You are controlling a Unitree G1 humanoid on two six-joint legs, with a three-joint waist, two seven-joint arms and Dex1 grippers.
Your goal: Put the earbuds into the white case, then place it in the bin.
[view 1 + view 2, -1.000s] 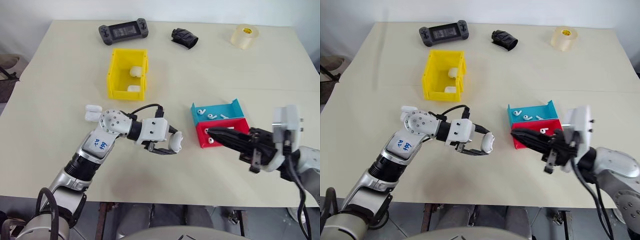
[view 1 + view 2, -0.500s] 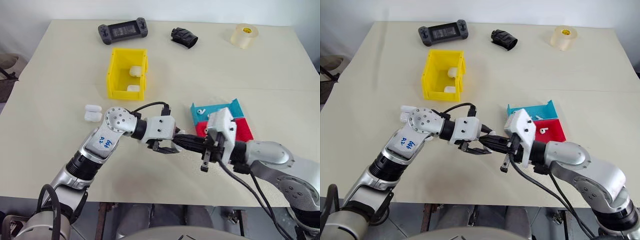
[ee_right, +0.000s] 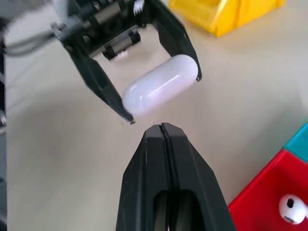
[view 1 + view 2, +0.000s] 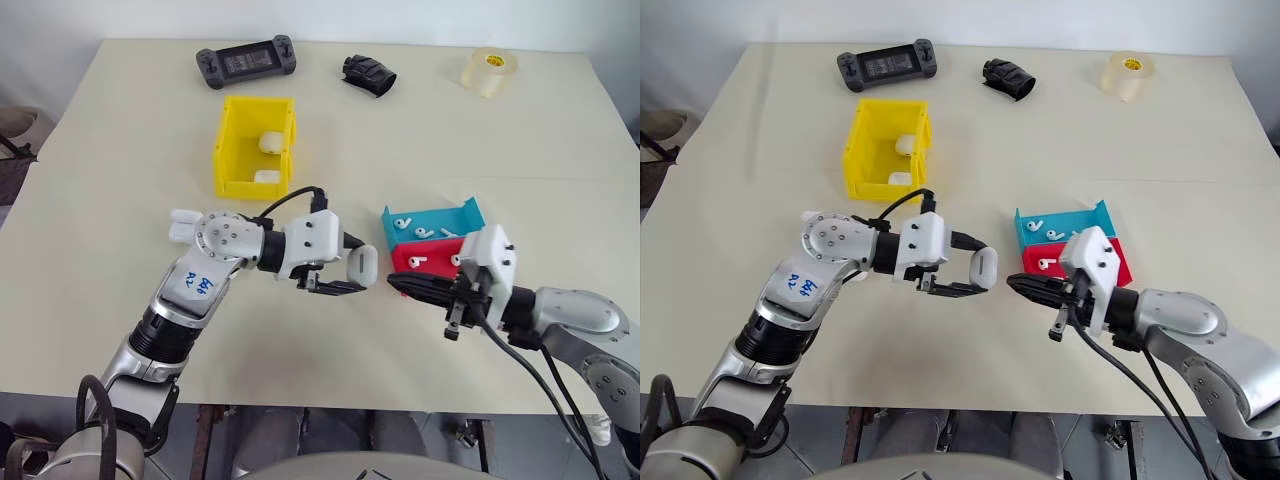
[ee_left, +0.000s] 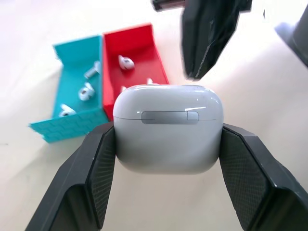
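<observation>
Presently noted: left gripper (image 4: 352,273) pinching the white case (image 4: 361,266), lid closed, above the table (image 4: 120,160). Right gripper (image 4: 398,285) pressed together, tips just beside the case, apart from it. Earbuds (image 4: 419,262) lying in the red tray (image 4: 404,279) and blue tray (image 4: 472,214). Bin (image 4: 229,130) well behind, containing two further cases (image 4: 270,144).
</observation>
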